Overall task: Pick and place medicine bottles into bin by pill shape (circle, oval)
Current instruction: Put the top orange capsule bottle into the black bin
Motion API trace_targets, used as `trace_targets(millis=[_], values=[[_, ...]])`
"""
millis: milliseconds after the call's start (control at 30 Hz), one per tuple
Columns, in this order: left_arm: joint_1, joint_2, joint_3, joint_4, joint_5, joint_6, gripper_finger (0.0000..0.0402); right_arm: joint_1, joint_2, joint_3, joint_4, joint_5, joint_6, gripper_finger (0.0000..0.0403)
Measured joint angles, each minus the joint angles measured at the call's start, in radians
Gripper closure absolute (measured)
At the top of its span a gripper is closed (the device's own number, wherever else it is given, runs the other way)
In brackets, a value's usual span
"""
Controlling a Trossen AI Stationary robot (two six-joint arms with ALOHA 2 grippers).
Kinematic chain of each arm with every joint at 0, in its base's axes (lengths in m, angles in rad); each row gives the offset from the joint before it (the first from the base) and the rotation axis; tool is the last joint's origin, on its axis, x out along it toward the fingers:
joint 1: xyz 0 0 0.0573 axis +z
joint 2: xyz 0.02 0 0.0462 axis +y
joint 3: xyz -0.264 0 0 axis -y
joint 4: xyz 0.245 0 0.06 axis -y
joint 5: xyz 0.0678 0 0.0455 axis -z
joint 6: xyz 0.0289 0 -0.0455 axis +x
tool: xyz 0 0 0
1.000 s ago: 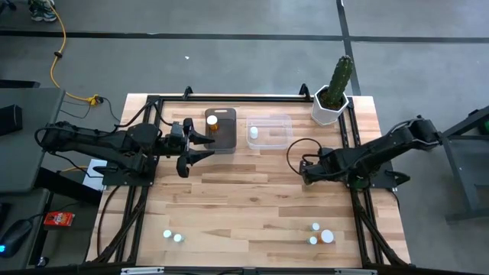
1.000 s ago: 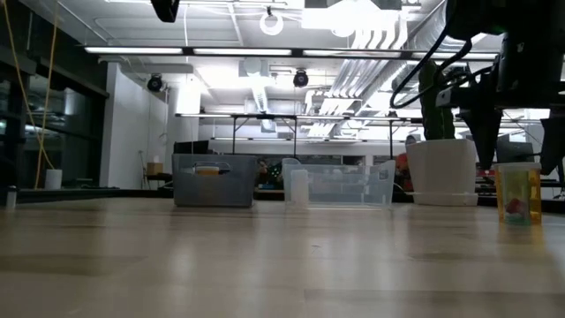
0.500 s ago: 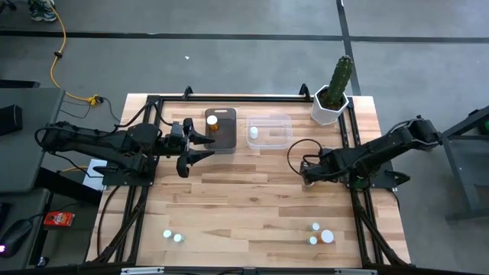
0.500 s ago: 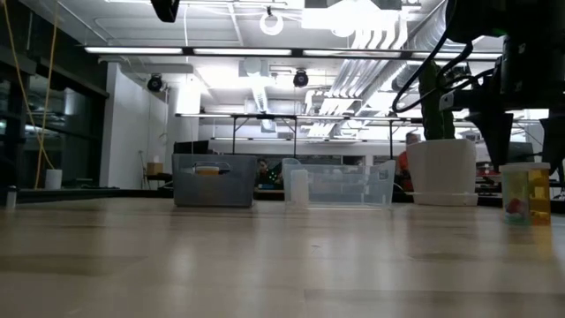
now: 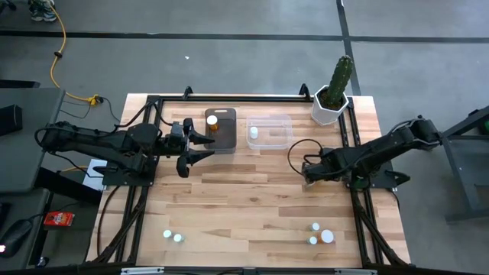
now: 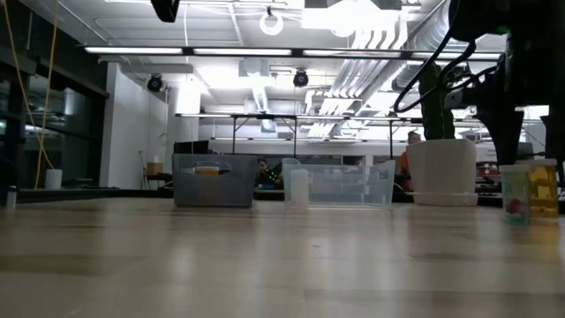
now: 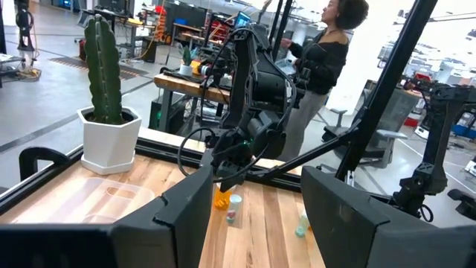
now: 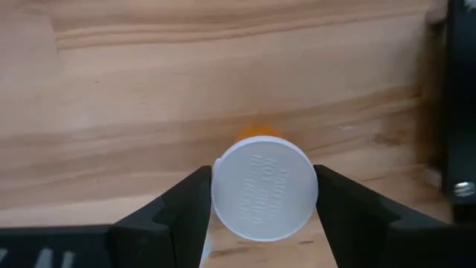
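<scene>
Gripping an amber bottle (image 8: pixel 264 186) by its white cap, the right gripper (image 5: pixel 309 174) stands low over the surface (image 5: pixel 244 206) at the 3 o'clock side; in the right wrist view both fingers (image 8: pixel 175 205) press the cap's opposite sides. The low view shows this bottle upright, though whether its base touches the wood cannot be told there.

Nearest the front edge, two white-capped bottles (image 5: pixel 172 236) stand at 7 o'clock, and three more (image 5: pixel 321 234) form a cluster at 5 o'clock, well apart from the first pair.

Farther back, the left gripper (image 5: pixel 208 147) hangs at 10 o'clock, just beside the grey bin (image 5: pixel 221 130), its fingers (image 7: pixel 186 216) spread and holding nothing.

The grey bin at 11 o'clock contains one amber bottle (image 5: pixel 212 122). The clear bin (image 5: pixel 269 131), touching or just beside it at 12 o'clock, contains one pale bottle (image 5: pixel 253 133).

At the far corner, 1 o'clock, a white pot with a cactus (image 5: pixel 334 93) stands on the surface. Beyond the surface, the left wrist view shows a person (image 7: pixel 321 63) standing in the room.
</scene>
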Motion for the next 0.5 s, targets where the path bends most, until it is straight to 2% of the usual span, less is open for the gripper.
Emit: trace_targets(millis=[100,267,367,500], values=[[0.000,0.000,0.000,0.000,0.000,0.000,0.0206,0.001,-0.044,0.046,-0.086,0.038,-0.058,0.0194],[0.000,0.000,0.000,0.001,0.000,0.000,0.0206,0.001,-0.138,0.194,-0.141,0.232,-0.283,0.0194],[0.000,0.000,0.000,0.001,0.000,0.000,0.0206,0.000,-0.171,0.269,-0.040,0.302,-0.501,0.0194],[0.000,0.000,0.000,0.001,0.001,0.000,0.0206,0.000,-0.164,0.307,0.235,0.298,-0.835,0.0194]])
